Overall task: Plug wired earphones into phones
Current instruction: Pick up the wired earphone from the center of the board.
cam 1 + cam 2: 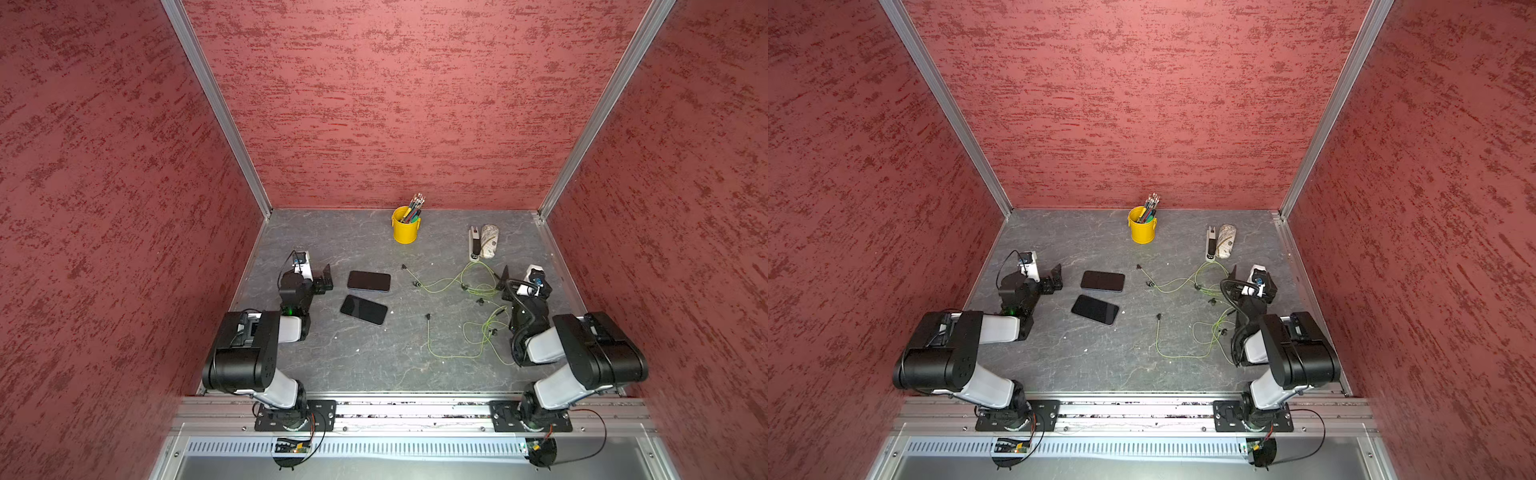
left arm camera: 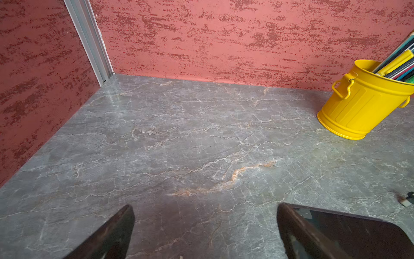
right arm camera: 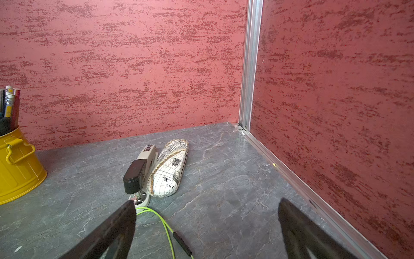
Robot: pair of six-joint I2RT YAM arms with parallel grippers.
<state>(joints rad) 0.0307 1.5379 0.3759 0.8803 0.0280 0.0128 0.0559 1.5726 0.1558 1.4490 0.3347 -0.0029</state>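
Top views both show the phones as flat black slabs with glossy screens, lying close together at about 9 o'clock on the table (image 1: pixel 374 365). We note the far phone (image 1: pixel 368 281) lies square and the near phone (image 1: pixel 363 309) skewed. The wired earphones are thin yellow-green cable with black buds and plugs, sprawled loose around 3 o'clock: far set (image 1: pixel 462 286), near set (image 1: pixel 428 336). Both plugs lie apart from the phones. We log the left gripper (image 2: pixel 205 208) spread wide and empty, just off the far phone's 9 o'clock edge. The right gripper (image 3: pixel 207 204) is wide and empty too. Cable runs beside one fingertip; contact unclear.
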